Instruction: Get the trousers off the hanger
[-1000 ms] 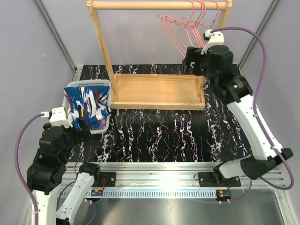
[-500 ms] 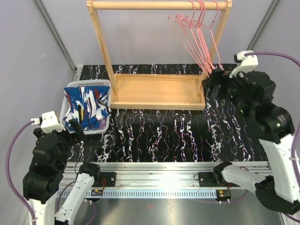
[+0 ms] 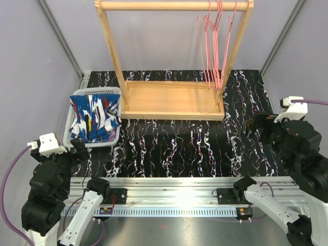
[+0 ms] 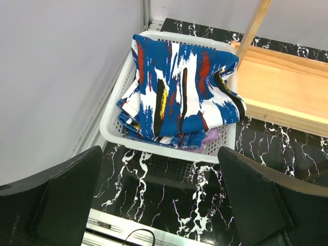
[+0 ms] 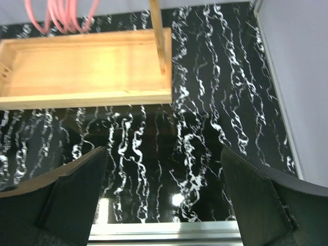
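the trousers (image 3: pixel 95 117) lie heaped in the basket (image 3: pixel 97 91) at mid-left of the top view, hangers (image 3: pixel 214 46) bare at upper right, left fingers (image 4: pixel 72 197) and right fingers (image 5: pixel 256 200) spread wide and empty; a nudge from the left arm (image 3: pixel 48 177) could drag the overhanging cloth onto the bench (image 3: pixel 179 143).

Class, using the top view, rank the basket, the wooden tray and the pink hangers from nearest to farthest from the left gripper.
1. Basket: at far left, just ahead of the left gripper.
2. Wooden tray: at centre, to the basket's right.
3. Hangers: hanging at back right.
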`<state>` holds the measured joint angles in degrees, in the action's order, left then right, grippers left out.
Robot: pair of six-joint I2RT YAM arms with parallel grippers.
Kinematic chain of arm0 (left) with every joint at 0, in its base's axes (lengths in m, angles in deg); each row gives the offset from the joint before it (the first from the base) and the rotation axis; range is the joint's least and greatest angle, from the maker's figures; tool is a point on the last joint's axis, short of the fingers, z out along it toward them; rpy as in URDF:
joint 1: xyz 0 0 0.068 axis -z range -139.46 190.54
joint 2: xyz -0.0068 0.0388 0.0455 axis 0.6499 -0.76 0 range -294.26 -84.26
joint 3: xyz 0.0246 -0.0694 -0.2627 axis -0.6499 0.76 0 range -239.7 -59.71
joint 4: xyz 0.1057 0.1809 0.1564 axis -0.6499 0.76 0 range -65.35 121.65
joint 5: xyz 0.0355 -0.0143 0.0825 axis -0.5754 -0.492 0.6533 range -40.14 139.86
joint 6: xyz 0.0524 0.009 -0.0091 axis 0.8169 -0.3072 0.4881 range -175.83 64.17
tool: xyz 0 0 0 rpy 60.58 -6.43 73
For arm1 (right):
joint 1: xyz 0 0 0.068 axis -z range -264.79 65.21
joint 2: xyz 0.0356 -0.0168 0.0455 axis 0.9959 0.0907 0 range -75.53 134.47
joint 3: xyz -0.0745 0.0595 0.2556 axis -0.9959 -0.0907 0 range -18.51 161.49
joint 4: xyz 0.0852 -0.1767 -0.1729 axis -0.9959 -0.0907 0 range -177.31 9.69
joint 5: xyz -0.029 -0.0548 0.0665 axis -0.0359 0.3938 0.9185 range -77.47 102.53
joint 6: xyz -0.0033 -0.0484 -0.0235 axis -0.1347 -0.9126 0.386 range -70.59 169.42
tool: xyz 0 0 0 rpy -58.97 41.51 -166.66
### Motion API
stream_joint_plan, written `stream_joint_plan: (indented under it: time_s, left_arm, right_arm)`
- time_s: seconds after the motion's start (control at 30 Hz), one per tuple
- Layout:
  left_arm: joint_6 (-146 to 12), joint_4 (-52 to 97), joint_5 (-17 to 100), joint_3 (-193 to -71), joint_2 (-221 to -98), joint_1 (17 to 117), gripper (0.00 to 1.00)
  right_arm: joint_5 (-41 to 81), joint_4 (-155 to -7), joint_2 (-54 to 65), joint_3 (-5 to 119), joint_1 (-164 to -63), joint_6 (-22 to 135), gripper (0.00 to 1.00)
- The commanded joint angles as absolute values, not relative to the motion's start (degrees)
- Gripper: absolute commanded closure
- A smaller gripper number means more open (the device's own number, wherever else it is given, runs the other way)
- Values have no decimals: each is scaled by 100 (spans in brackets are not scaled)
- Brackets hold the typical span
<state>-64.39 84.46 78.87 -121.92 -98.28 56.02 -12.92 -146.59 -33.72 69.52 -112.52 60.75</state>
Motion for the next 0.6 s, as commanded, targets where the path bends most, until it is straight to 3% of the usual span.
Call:
stream_joint_plan:
  time_s: [0.0,0.57]
  left_arm:
    - [-6304,8169,7886,-12176,-9867,5653,1]
    - [-6286,8160,7684,-12088,-9859,5688,1]
  right_arm:
    - [-1744,-14737,-3483,6675,-11239,6023,1]
    - [-1612,-14281,-3553,6306,-11230,6040,0]
